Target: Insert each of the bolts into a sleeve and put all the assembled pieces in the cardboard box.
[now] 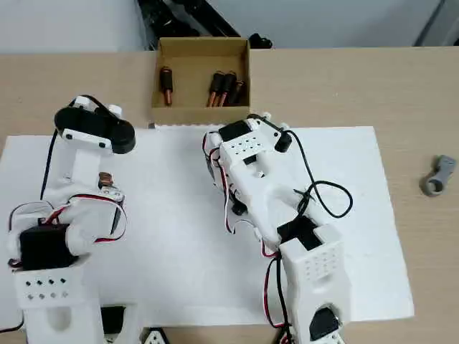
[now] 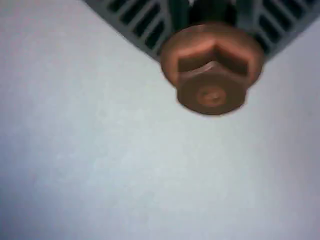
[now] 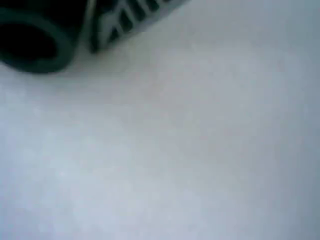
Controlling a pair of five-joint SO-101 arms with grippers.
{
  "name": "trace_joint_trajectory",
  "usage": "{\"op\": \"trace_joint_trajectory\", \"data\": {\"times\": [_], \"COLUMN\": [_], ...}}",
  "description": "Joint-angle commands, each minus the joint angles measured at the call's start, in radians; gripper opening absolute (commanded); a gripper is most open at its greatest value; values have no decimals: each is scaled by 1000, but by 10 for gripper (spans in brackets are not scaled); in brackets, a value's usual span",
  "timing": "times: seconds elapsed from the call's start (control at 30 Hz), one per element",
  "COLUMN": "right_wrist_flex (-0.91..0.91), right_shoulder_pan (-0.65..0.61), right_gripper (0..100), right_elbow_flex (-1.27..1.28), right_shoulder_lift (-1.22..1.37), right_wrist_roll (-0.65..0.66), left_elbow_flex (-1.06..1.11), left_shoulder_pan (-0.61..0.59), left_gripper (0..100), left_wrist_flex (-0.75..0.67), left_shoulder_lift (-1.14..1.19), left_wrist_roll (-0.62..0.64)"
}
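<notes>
Step in hand: judged to be mating a bolt with a sleeve over the white sheet (image 1: 172, 251), one part in each arm.
Left pincer (image 2: 210, 14): clenched on the bolt (image 2: 212, 70). The copper hex head faces the wrist camera and the ribbed fingers sit behind it. From above it lies at about 9 o'clock on the sheet.
Right pincer (image 3: 95, 25): grasping the sleeve (image 3: 35, 64), as far as the ribbed finger pressed against it shows. The dark open bore looks toward the camera, above the sheet.
Right arm: reaches from 5 o'clock toward the sheet's centre, just short of the box.
Cardboard box (image 1: 203, 46): at 12 o'clock on the table (image 1: 401, 86), touching the sheet's far edge.
Assembled pieces (image 1: 224, 89): already in the box, three together and one apart at its 9 o'clock side.
Grey part (image 1: 437, 176): lies on bare table at 3 o'clock, well apart from both arms.
Doing it well: bring the shank and the bore onto one axis before closing the gap. Keep the sleeve level and steady, and feed the bolt slowly and straight.
Risk: a tilted entry could jam, or push the sleeve out of its grip.
Progress: late in the task, I judge.
</notes>
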Motion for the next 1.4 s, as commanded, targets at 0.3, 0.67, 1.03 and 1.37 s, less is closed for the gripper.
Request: {"op": "trace_joint_trajectory", "data": {"times": [0.3,0.67,1.03,1.37], "right_wrist_flex": [22,30,36,33], "right_shoulder_pan": [-53,-48,-48,-48], "right_gripper": [13,12,7,7], "right_elbow_flex": [9,9,15,75], "right_shoulder_lift": [58,-275,-746,-1185], "right_wrist_roll": [124,431,895,1231], "left_elbow_flex": [-7,-15,-15,-31], "left_shoulder_pan": [-5,-2,0,2], "left_gripper": [5,5,5,5], "left_wrist_flex": [-2,-2,-32,-302], "left_shoulder_lift": [-18,-25,-25,-21], "left_wrist_roll": [6,6,17,292]}}
